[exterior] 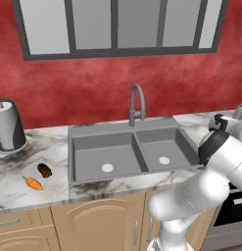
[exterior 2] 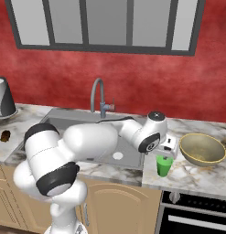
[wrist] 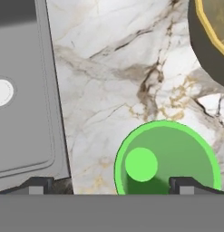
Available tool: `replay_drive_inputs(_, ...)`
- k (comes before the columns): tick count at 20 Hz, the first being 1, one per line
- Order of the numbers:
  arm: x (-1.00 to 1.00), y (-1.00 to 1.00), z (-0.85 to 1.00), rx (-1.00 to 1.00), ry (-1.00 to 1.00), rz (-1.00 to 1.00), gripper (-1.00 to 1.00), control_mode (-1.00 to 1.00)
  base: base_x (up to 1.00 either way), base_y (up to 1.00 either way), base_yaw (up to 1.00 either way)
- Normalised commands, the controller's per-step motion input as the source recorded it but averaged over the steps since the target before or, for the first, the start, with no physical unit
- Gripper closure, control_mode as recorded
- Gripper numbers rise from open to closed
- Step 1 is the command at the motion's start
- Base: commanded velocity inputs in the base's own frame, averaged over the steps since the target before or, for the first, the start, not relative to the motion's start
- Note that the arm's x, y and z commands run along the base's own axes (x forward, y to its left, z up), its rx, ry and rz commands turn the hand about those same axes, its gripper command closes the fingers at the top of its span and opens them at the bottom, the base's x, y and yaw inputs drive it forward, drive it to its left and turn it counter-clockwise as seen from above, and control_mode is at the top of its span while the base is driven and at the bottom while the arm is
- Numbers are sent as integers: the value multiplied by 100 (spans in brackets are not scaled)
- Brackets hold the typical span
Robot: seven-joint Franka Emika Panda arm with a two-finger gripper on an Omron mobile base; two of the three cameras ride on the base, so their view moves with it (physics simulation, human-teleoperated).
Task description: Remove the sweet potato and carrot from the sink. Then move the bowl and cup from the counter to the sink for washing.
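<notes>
1. The white arm (exterior 2: 73, 151) fills the near foreground of the right base view, reaching across the front of the sink toward the right side of the table.
2. The table (exterior: 24, 184) is white-grey marble with dark veins, sitting on tan wooden cabinets (exterior: 93, 225); a dark oven front (exterior 2: 196, 217) sits below its right end.
3. The sink (exterior: 132, 152) is a grey double basin with a white drain in each half and a curved faucet (exterior: 136, 103) behind it; both basins hold nothing.
4. The bowl (exterior 2: 202, 148) stands on the table right of the sink, just beside the cup.
5. A paper towel roll in a dark holder (exterior: 9, 125) stands at the table's far left.
6. The gripper (exterior 2: 165, 153) hangs directly above the cup, its jaws spread wide with nothing between them; in the hand view one fingertip (wrist: 186, 185) overlaps the cup's rim and the other sits over the sink edge.
7. The cup (wrist: 165, 158) stands upright on the marble between sink and bowl.
8. The sweet potato (exterior: 44, 170) and carrot (exterior: 33, 183) lie near each other on the table left of the sink.
</notes>
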Motion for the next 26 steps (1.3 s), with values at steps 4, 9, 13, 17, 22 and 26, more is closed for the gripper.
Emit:
replay_drive_inputs(4,9,-4,-16,0,0,0,-100,-100,0,0,0)
replay_drive_inputs(9,10,-8,-12,0,0,0,-100,-100,0,0,0)
replay_drive_inputs(13,8,-13,-11,0,0,0,-100,-100,0,0,0)
replay_drive_inputs(17,8,-14,-9,0,0,0,-100,-100,0,0,0)
replay_drive_inputs(22,5,-11,-8,0,0,0,-100,-100,0,0,0)
replay_drive_inputs(26,1,-7,-10,1,0,0,-100,-100,0,0,0)
